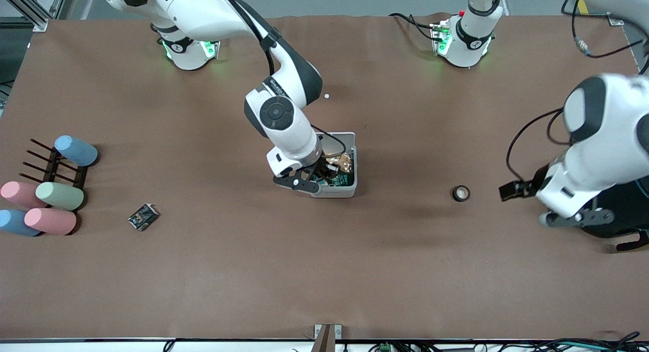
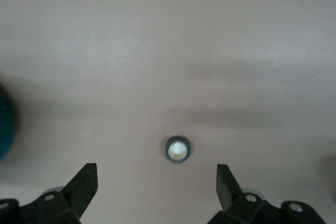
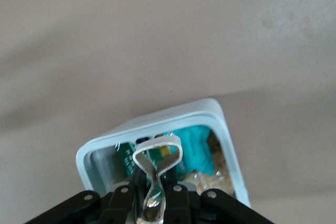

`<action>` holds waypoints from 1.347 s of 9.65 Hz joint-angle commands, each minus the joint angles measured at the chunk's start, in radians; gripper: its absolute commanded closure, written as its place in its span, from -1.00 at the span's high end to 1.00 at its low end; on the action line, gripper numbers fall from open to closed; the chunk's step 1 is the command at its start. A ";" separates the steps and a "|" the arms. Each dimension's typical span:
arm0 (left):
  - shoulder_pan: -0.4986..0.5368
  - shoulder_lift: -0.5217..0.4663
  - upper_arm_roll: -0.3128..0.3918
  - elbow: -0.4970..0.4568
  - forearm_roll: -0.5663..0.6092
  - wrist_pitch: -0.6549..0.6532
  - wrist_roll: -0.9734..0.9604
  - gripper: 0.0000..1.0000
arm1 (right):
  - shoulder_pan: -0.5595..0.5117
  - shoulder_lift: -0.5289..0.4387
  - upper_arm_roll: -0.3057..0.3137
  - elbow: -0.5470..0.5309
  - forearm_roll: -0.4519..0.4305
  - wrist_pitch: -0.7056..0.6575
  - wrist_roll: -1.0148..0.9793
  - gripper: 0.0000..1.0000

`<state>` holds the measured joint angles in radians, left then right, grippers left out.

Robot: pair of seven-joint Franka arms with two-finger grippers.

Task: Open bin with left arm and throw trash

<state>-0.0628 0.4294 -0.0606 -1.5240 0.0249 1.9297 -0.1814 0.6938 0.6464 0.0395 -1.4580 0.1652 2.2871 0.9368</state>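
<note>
The right gripper (image 3: 157,195) pinches a beige rubber-band loop (image 3: 157,156) over the open small white-grey plastic bin (image 1: 350,189). The left gripper (image 2: 157,187) moves, fingers spread, near a small black tape roll (image 2: 177,149) toward the left arm's end from the bin.

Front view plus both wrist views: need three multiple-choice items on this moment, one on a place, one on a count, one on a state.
1. Where is the tape roll?
A. In the bin
B. On the table between the bin and the left end effector
C. On the rack

2. How many pastel cylinders lie at the right arm's end of the table?
A. Three
B. Five
C. Seven

3. What is the right end effector doing?
A. Shut on the rubber band over the open bin
B. Open over the wrapper
C. Parked at its base

Key: B, the roll sits on bare table; B, five show; A, the band is pinched above the bin.
</note>
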 commanded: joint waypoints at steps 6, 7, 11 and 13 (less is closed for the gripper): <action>-0.081 0.207 -0.007 -0.254 0.018 0.423 -0.122 1.00 | -0.023 -0.040 -0.018 -0.025 -0.012 -0.012 -0.033 0.91; -0.075 0.200 -0.007 -0.280 0.032 0.423 -0.122 1.00 | -0.054 -0.043 -0.021 -0.033 -0.012 -0.014 -0.088 0.92; -0.074 0.109 -0.007 -0.407 0.033 0.410 -0.127 1.00 | -0.206 -0.106 -0.021 -0.157 -0.012 -0.009 -0.381 0.92; -0.058 0.092 -0.007 -0.439 0.033 0.388 -0.109 1.00 | -0.288 -0.134 -0.021 -0.244 -0.012 0.003 -0.545 0.92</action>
<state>-0.1350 0.5686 -0.0669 -1.9089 0.0393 2.3277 -0.2967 0.4556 0.5783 0.0010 -1.5917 0.1578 2.2720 0.4802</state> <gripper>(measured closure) 0.000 0.040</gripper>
